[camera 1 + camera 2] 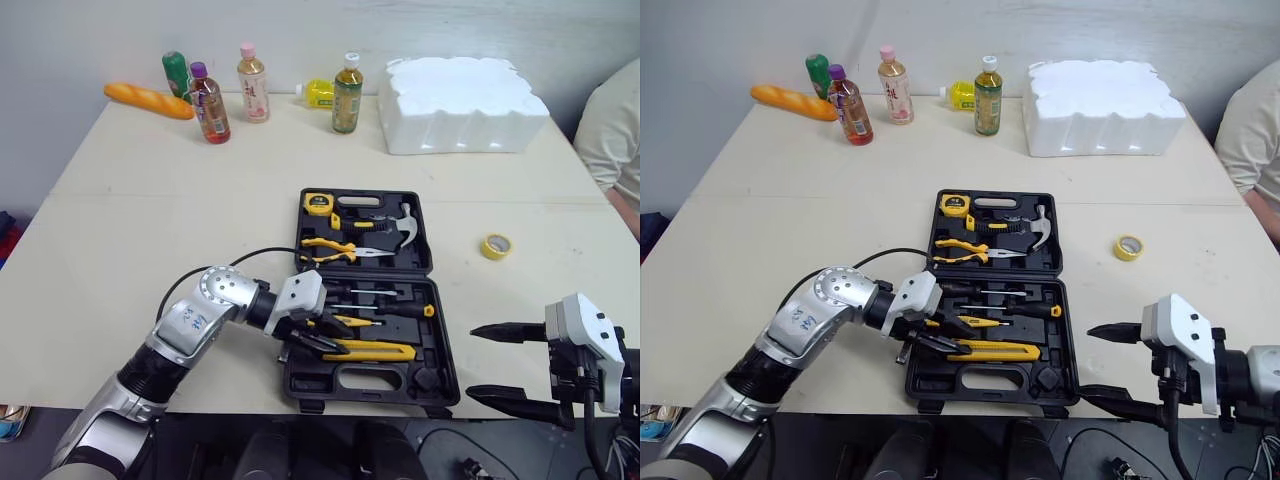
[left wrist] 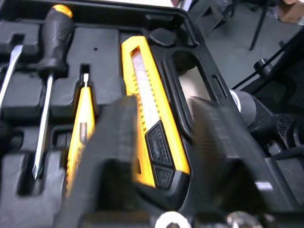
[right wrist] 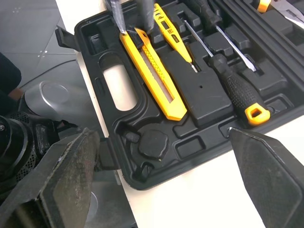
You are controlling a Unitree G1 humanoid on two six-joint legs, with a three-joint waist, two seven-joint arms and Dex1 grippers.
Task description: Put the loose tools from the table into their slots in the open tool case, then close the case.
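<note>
Utility knife [image 1: 375,350] in tool case [image 1: 300,383], lower centre: long axis left-right, tip right. Left gripper [image 1: 325,345] spread astride its butt, apparently unclamped. Right gripper [image 1: 470,362] agape.

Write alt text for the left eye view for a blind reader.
The left hand, open, reaches into the front half of the open tool case, over the yellow utility knife in its slot. The right hand hangs open off the case's right; a yellow tape roll lies on the table.
</note>
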